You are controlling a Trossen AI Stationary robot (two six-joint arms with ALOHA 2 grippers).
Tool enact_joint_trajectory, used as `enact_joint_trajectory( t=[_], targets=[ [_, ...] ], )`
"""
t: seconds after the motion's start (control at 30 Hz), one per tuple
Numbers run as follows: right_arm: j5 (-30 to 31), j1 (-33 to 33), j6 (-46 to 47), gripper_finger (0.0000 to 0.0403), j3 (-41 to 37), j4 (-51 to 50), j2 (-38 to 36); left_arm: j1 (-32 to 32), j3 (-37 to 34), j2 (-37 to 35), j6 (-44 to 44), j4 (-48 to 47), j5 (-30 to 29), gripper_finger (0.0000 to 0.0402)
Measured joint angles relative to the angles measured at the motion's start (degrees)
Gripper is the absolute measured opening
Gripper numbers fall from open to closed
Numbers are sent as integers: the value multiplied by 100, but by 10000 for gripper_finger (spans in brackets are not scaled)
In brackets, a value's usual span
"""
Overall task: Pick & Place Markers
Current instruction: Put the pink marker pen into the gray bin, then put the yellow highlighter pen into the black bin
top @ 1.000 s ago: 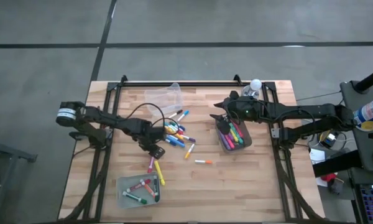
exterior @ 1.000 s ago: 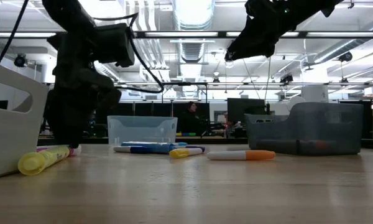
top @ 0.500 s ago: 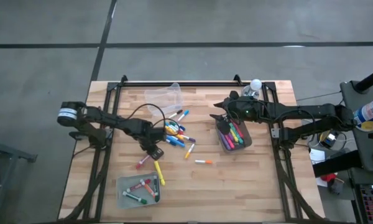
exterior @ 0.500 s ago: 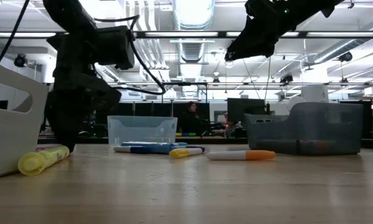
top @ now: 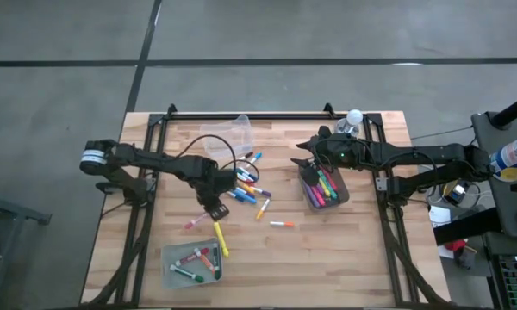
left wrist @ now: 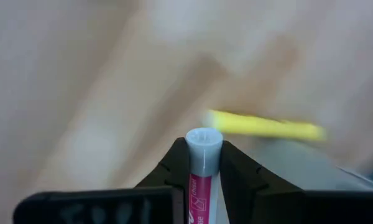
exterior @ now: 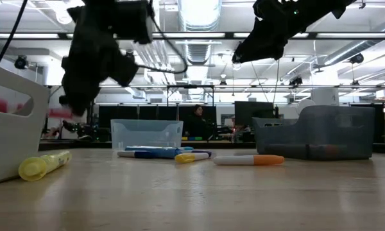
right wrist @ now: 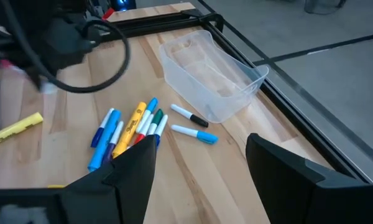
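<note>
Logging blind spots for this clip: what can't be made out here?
- Left wrist view: the table is motion-blurred; the left gripper hides most of the pink marker.
- Low view: the left gripper is smeared.
- High view: the grey bin holds markers too small to count.
- Right wrist view: the right gripper is cropped.

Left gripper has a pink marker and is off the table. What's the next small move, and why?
Probably carry it on toward the grey bin at the table's near left and open above it. The left gripper is shut on the pink marker, lifted above the table, and that bin already holds a few markers. The right gripper waits open over the other bin.
</note>
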Motion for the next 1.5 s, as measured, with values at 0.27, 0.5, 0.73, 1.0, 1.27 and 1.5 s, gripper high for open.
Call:
enact_joint_trajectory(
  t=[0.27,0.5,0.73,1.0,1.27,1.5],
  targets=[
    [-1,0,1,237,-34,0,0,-489,396,-2,-252,-46,1447,52],
    [-1,0,4,237,-52,-2,0,-1189,486,-4,-992,-22,1658,52],
    [-8,0,177,237,-95,-9,0,-1821,369,-4,-1567,224,1652,67],
    [-17,1,288,237,-145,-7,0,-1958,311,-2,-1890,562,799,71],
    [-46,2,369,237,-170,-56,-4,-2000,311,-2,-1849,576,733,118],
    [-53,2,358,237,-170,-87,-4,-2022,311,-2,-1655,421,898,169]
  ],
)
